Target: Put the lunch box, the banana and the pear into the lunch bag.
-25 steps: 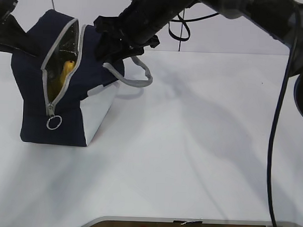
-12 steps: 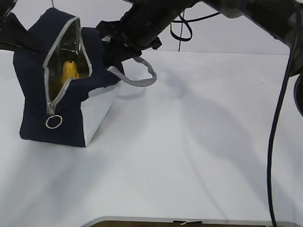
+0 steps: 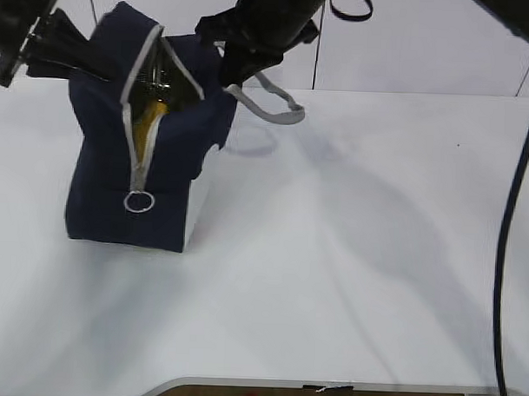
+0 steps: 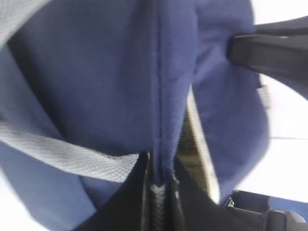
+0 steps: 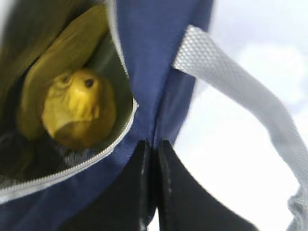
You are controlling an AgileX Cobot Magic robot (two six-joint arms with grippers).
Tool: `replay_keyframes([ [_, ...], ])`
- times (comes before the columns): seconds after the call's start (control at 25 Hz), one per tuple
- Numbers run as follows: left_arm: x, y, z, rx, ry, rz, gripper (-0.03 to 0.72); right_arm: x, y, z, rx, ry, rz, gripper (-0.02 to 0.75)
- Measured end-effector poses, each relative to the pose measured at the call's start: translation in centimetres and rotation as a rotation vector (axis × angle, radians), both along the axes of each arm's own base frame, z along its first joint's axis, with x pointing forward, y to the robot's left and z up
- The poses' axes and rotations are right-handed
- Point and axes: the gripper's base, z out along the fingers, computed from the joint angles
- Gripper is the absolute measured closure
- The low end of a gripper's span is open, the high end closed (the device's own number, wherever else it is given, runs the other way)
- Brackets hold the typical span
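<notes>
So the lunch bag was stood on the table, pinched from both sides. The left gripper was clamped shut on a fold of navy fabric at the bag's top edge, with a grey webbing handle hanging just beside it. The right gripper was closed on the opposite rim, right at the edge of the zipper opening.

Just beyond the right gripper, inside the mouth, the pear was seen sitting with the banana curved behind it. The lunch box couldn't be made out, though nothing was left on the table, so it was probably buried underneath.

Packing looked basically done. The zipper was left gaping, its ring pull low on the bag's front end.
</notes>
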Motion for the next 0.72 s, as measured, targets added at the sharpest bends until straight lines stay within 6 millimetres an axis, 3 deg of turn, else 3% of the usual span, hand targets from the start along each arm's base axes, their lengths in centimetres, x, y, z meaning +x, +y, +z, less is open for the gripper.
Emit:
replay_keyframes([
  [0.4, -1.5, -8.6, 0.0, -0.024, -0.026, -0.161, 0.673, -4.0, -4.4, 4.8, -0.229, -0.075, -0.097, 0.728],
  [0.72, -1.5, -13.8, -1.2, -0.025, -0.133, -0.153, 0.673, -4.3, -6.5, 5.0, -0.371, -0.105, -0.234, 0.728],
])
